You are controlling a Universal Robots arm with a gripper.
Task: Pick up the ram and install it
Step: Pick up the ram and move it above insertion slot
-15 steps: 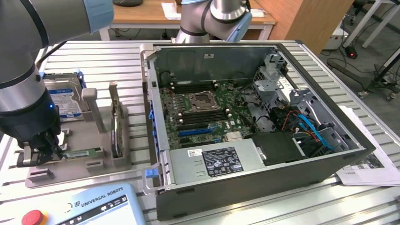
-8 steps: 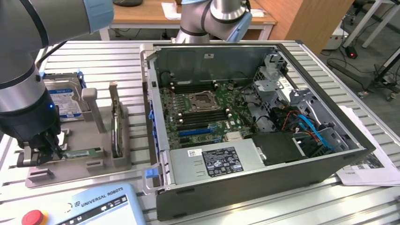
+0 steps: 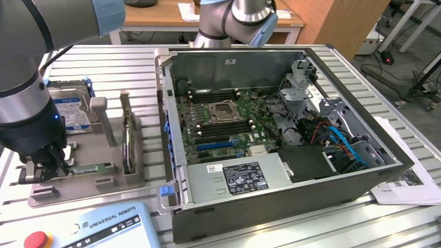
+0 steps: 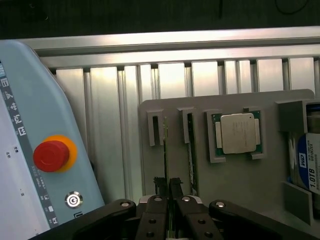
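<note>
Bright even light, glare on the table.

The claw is closed, its fingertips seemingly pinching the ram, which is held edge-on above a slot of the grey holder. A second stick sits in the next slot, then the processor, then a hard drive. The holder lies on the ribbed bench, beside a pendant with a red button.
</note>
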